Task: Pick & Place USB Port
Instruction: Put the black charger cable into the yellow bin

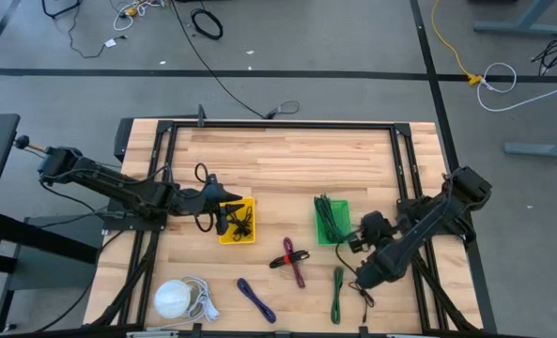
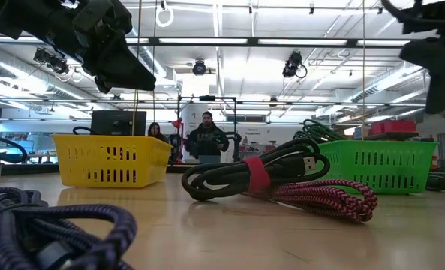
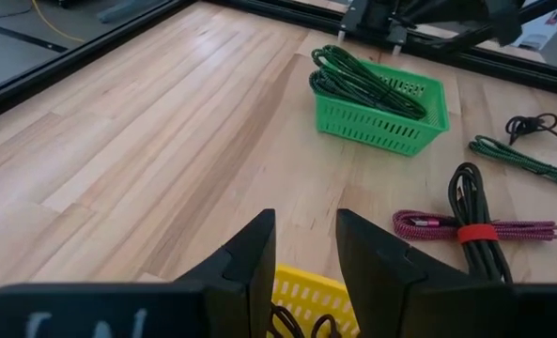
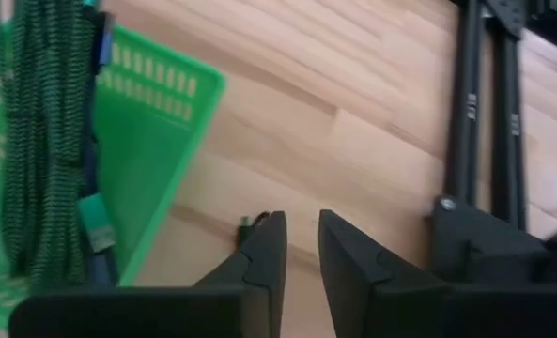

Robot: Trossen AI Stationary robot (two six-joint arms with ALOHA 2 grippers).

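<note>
A yellow basket (image 1: 238, 222) holds black cables, and a green basket (image 1: 332, 219) holds green braided cables (image 4: 43, 141). Between and in front of them, a black USB cable with a red strap (image 2: 252, 174) lies on a red braided cable (image 1: 293, 260). My left gripper (image 1: 220, 202) hangs open over the yellow basket's left rim (image 3: 306, 291), with nothing between its fingers (image 3: 250, 263). My right gripper (image 1: 351, 240) stands open beside the green basket's right near corner, above bare wood (image 4: 301, 246), also holding nothing.
Loose on the table's near part lie a green cable (image 1: 337, 293), a dark blue cable (image 1: 255, 299) and a white cable with a round white thing (image 1: 177, 299). A black frame rail (image 4: 475, 103) runs along the table's right side. People stand in the room beyond (image 2: 207, 139).
</note>
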